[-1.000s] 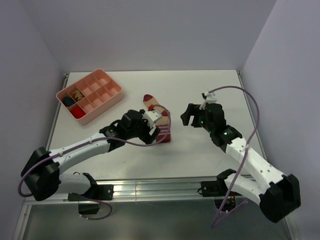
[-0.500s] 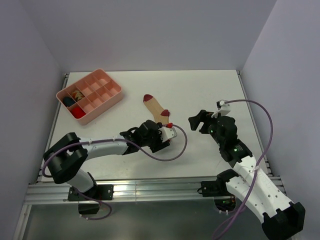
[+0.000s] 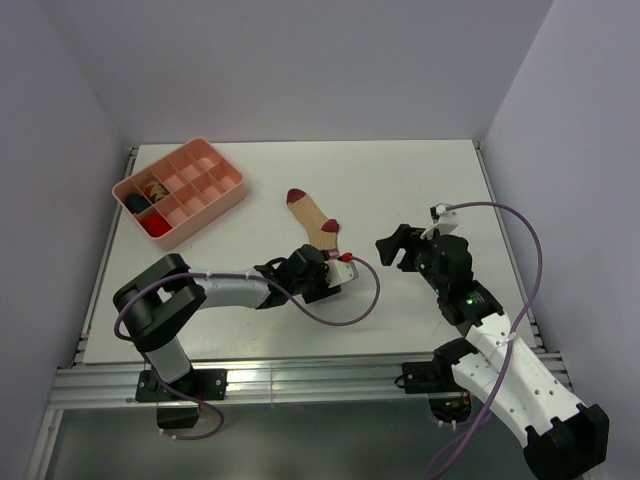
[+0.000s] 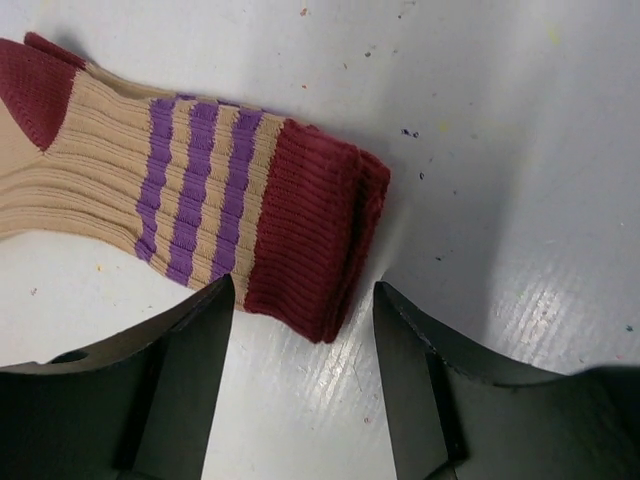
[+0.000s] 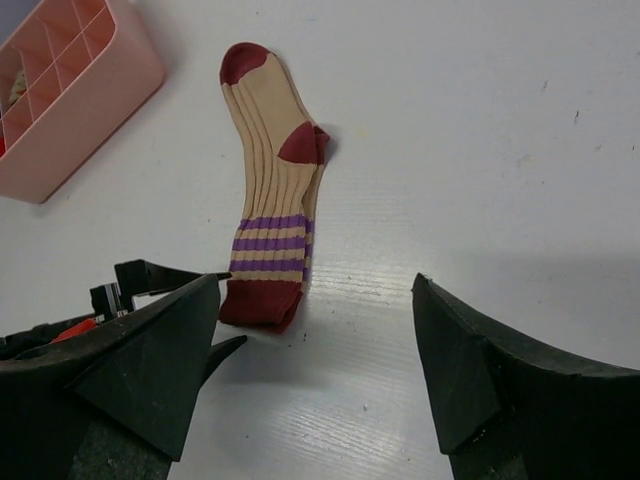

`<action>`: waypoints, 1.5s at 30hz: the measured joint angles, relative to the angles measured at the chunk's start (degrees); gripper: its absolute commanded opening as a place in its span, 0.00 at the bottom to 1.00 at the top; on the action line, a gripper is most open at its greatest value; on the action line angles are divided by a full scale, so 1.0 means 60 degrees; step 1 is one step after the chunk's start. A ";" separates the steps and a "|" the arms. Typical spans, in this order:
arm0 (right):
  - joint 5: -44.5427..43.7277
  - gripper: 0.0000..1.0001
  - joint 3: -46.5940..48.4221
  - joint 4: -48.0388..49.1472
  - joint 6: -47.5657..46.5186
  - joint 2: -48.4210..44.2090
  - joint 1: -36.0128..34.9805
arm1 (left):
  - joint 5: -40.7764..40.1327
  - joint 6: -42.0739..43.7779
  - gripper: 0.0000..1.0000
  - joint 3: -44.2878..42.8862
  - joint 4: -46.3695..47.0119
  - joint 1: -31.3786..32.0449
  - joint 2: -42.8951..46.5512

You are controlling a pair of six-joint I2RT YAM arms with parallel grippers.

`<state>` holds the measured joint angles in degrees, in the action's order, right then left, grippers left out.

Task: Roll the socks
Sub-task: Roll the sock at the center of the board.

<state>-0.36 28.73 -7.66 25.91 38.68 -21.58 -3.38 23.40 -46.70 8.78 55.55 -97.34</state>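
Observation:
A tan sock point(image 3: 314, 214) with dark red toe and heel, purple stripes and a dark red cuff point(image 4: 318, 236) lies flat on the table; the cuff shows two layers. It also shows in the right wrist view point(image 5: 268, 170). My left gripper point(image 3: 328, 270) is open and empty, low over the table, its jaws standing either side of the cuff's end point(image 4: 300, 335). My right gripper point(image 3: 392, 244) is open and empty, to the right of the sock and apart from it point(image 5: 315, 300). No argyle sock shows on the table.
A pink compartment tray point(image 3: 226, 191) stands at the back left, holding a dark bundle, a red bundle and a small patterned one too small to make out. It shows in the right wrist view point(image 5: 90, 100). Walls close in the table on three sides.
The left arm has dropped low and its gripper has slid toward the near edge, at the cuff's end. The sock now lies flat and straight. The right gripper has drawn back slightly to the right.

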 measured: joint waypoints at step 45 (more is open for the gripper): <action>0.1708 0.74 -0.1042 0.1599 -0.0871 0.0805 -0.0586 | 0.7654 0.0182 0.00 -0.6273 -0.7876 -0.3370 -0.3836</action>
<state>9.89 22.48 1.93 20.69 43.51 -25.10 42.54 24.49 -84.33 -38.48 35.33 -120.36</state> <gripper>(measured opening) 0.747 0.027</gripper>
